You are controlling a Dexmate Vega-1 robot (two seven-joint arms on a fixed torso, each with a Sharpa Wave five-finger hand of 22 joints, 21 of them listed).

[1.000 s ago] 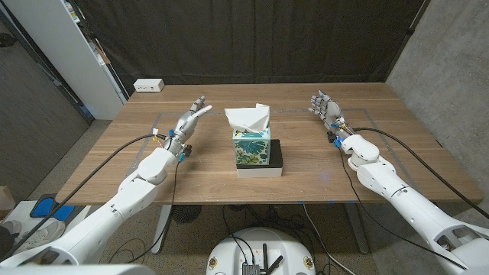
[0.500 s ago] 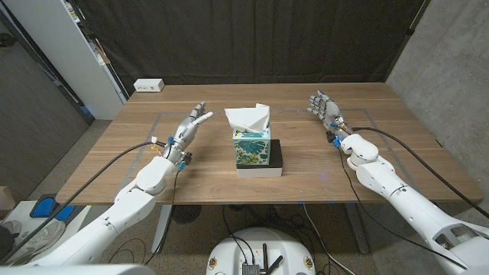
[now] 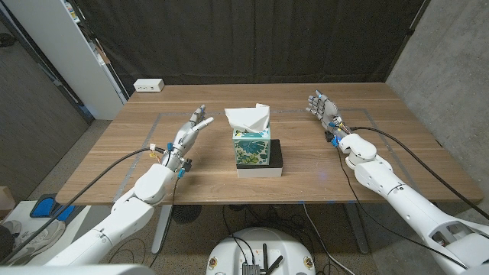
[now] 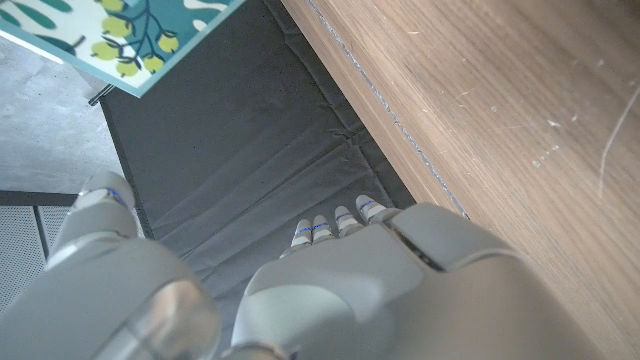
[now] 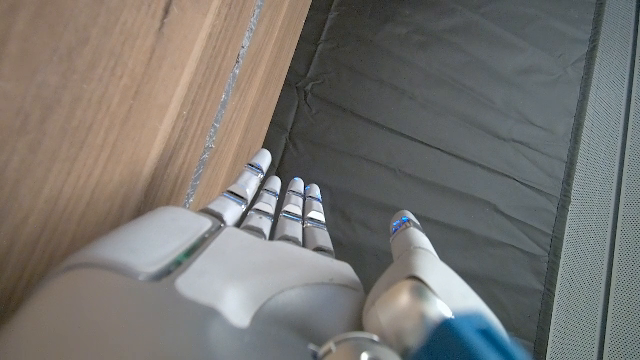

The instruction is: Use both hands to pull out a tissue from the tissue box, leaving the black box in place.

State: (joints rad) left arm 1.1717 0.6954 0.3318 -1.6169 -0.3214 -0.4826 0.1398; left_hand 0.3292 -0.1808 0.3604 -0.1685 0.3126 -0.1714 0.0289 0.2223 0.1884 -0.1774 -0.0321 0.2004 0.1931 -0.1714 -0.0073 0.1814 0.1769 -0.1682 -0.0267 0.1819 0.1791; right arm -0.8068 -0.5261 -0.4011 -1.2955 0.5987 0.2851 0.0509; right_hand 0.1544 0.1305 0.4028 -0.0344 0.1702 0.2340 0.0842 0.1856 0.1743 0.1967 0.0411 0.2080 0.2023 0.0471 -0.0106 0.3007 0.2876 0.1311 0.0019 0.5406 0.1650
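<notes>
A leaf-patterned tissue box (image 3: pixel 251 147) stands at the table's middle with a white tissue (image 3: pixel 248 118) sticking up from its top. It stands on a low black box (image 3: pixel 274 154) with a white side. My left hand (image 3: pixel 190 130) hovers to the left of the tissue box, fingers spread and holding nothing. A corner of the tissue box (image 4: pixel 120 35) shows in the left wrist view beyond my left hand (image 4: pixel 330 280). My right hand (image 3: pixel 324 108) stands at the right, well apart from the boxes, fingers spread and empty. The right wrist view shows my right hand (image 5: pixel 270 260) in front of the black curtain.
A white power strip (image 3: pixel 148 85) lies at the table's far left corner. Thin tape lines (image 3: pixel 164 114) mark a rectangle on the wooden table (image 3: pixel 321 164). A black curtain hangs behind, a concrete wall stands at the right.
My left arm has drawn back toward the table's near edge and its hand has come slightly closer to the tissue box. The right hand has stayed put.
</notes>
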